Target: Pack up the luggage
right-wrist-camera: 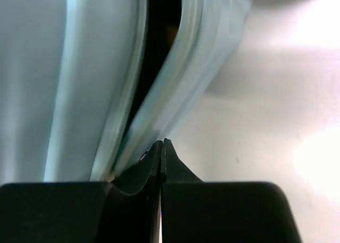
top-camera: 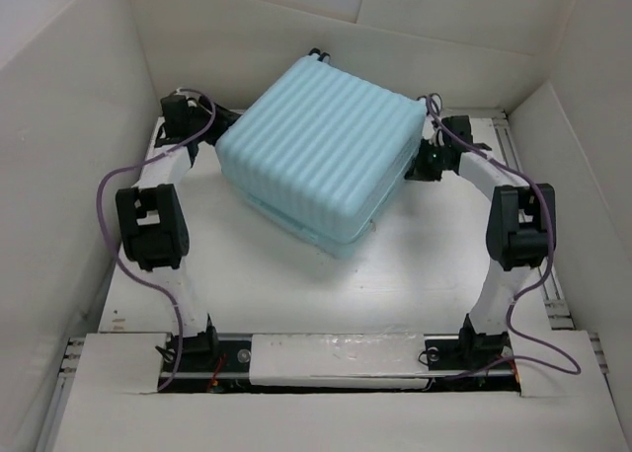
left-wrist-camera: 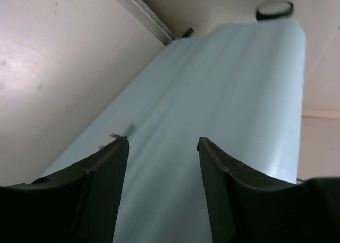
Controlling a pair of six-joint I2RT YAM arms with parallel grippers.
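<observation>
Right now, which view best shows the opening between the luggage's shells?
Right wrist: the dark opening gapes close up. Top external shows the whole luggage, its seam a thin line. Left wrist shows only smooth shell.

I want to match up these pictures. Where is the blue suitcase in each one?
Top view: the suitcase lies in the middle, toward the back of the table.
Left wrist view: the suitcase fills the middle, running from the bottom edge up to a wheel at the top right.
Right wrist view: the suitcase fills the left and top, its two halves slightly parted.
Shared landmark: the white table beside the suitcase shows in all three.
</observation>
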